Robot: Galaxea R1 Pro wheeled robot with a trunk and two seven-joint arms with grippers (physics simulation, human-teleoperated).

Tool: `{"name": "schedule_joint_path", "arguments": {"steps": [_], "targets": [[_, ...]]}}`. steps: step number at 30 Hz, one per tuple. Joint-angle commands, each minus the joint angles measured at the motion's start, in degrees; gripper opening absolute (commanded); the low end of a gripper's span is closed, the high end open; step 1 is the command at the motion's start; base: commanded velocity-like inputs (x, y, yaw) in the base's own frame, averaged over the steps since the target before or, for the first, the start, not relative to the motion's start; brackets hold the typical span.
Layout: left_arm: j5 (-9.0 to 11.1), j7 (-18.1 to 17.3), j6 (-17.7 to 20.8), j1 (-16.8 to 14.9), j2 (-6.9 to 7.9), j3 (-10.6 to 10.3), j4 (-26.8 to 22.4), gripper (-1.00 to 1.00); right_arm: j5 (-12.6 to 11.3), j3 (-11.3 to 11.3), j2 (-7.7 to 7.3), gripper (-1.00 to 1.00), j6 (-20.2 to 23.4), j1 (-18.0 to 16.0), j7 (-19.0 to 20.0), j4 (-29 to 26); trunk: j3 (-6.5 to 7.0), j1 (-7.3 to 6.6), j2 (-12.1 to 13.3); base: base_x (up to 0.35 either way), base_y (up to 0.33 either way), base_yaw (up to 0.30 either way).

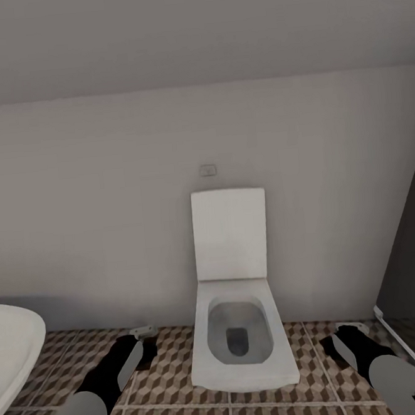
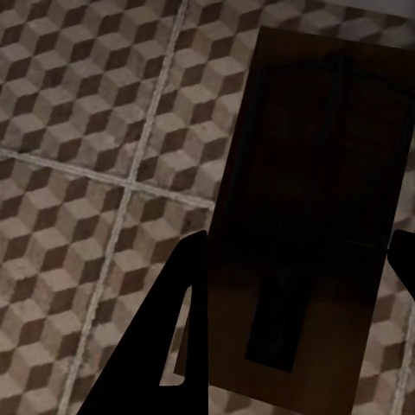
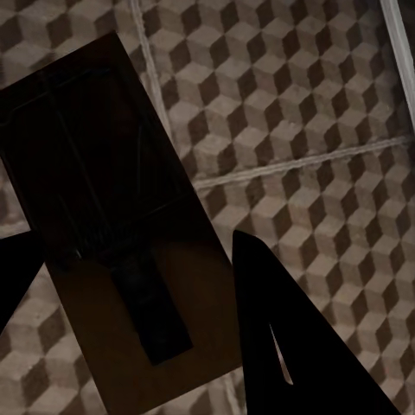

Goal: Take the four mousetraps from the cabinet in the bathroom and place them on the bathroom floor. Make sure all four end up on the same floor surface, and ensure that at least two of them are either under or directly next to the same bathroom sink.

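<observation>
Two mousetraps logged, one per gripper. Item one: a flat dark-brown mousetrap (image 2: pixel 307 216) sits between the black fingers of my left gripper (image 2: pixel 298 285), one finger (image 2: pixel 169 346) against its long edge and the other just at the opposite edge; I read the jaws as clamped on it. It hangs over the bathroom floor (image 2: pixel 78 130), whose cube-patterned tiles and pale grout lines run beneath. Item two: a second mousetrap (image 3: pixel 112 225), same dark-brown board with a darker bar down its middle, is held in my right gripper (image 3: pixel 130 285), a finger (image 3: pixel 285 337) on one side and the tip of the other at the far edge, pinched on the board likewise, with tiled floor behind it.

From the head camera, my left gripper (image 1: pixel 143 334) and right gripper (image 1: pixel 356 330) point down at the floor (image 1: pixel 174 399) on either side of a white toilet (image 1: pixel 239 330). Toilet: lid raised against the grey wall (image 1: pixel 107 210), bowl open, grey inside, nothing else visible in it. A curved white basin edge (image 1: pixel 15 350) shows beside my left arm; I cannot tell what fixture it is. A dark panel (image 1: pixel 412 246) stands beside my right arm.
</observation>
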Motion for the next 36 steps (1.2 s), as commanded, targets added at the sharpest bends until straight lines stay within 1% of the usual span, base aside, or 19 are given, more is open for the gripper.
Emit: {"name": "schedule_joint_path", "arguments": {"steps": [1,4,7,10,11,36], "targets": [[0.6,0.5,0.2,0.0,0.09,-0.4,-0.1,-1.0,-0.5,-0.2,0.02,-1.0,0.2,0.0,-0.2,-0.1,-0.25,0.22,-0.4,0.0,0.0,0.0],[0.6,0.6,0.2,0.0,0.15,-0.4,-0.2,-1.0,-0.5,-0.2,0.02,-1.0,0.1,0.0,-0.2,-0.1,-0.79,0.87,-1.6,0.0,0.0,0.0],[0.5,6.8,0.1,0.0,-0.03,-0.4,-0.1,-1.0,-0.4,-0.2,0.02,-1.0,-0.1,0.0,-0.2,-0.1,-1.32,1.53,-2.9,0.0,0.0,0.0],[0.4,10.3,0.1,0.0,-0.21,-0.4,0.0,-1.0,-0.4,-0.2,0.02,-1.0,-0.1,0.0,-0.2,-0.1,-1.86,2.19,-4.1,0.0,0.0,0.0],[0.4,10.7,0.1,0.0,-0.23,-0.4,0.0,-1.0,-0.4,-0.2,0.02,-1.0,-0.1,0.0,-0.2,-0.1,-2.04,2.41,-4.5,0.0,0.0,0.0],[0.7,11.2,0.2,0.0,-0.11,-0.4,0.0,-1.0,-0.2,-0.2,0.11,-1.0,0.2,0.0,-0.2,-0.1,-6.53,7.9,-14.5,0.0,0.0,0.0]]}}
